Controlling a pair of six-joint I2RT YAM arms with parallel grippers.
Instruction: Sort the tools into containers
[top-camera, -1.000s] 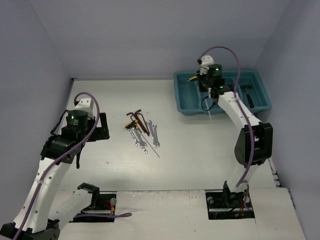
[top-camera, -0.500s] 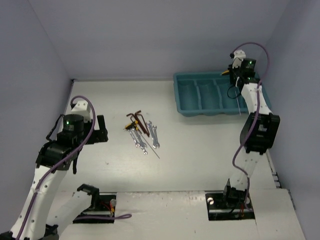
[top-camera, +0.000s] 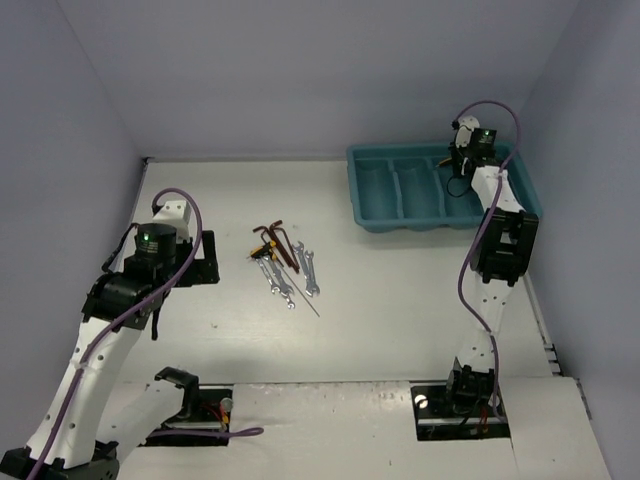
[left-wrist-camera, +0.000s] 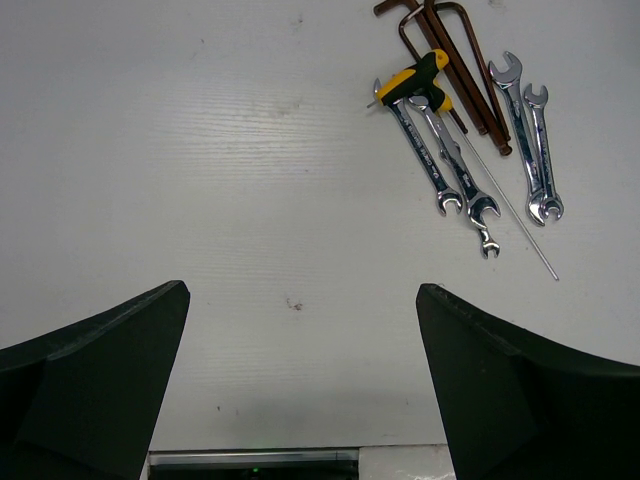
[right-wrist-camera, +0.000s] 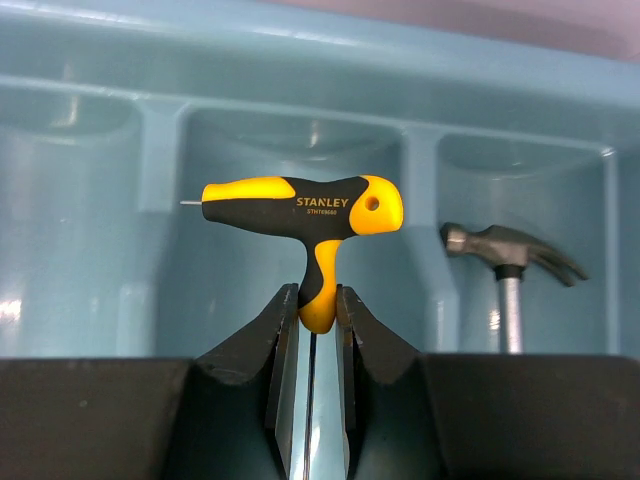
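Observation:
My right gripper (right-wrist-camera: 317, 300) is shut on the stem of a yellow-and-black T-handle hex key (right-wrist-camera: 300, 212), its thin shaft running back between the fingers. It hangs over the teal tray (right-wrist-camera: 420, 160), in front of the compartment just left of the one holding a small hammer (right-wrist-camera: 505, 258). From above, the right gripper (top-camera: 463, 160) is over the tray's (top-camera: 400, 226) right half. My left gripper (left-wrist-camera: 300, 300) is open and empty above bare table, left of the tool pile (top-camera: 283, 258). That pile holds silver wrenches (left-wrist-camera: 440, 160), reddish hex keys (left-wrist-camera: 450, 45) and a second yellow-and-black T-handle key (left-wrist-camera: 415, 78).
Purple walls close the table at the back and sides. The right arm (top-camera: 497, 250) stands tall beside the tray's near right corner. White table lies between the pile and the tray.
The right gripper carried the T-handle key from the tray's left end to its right half. The left arm swayed slightly left and came back.

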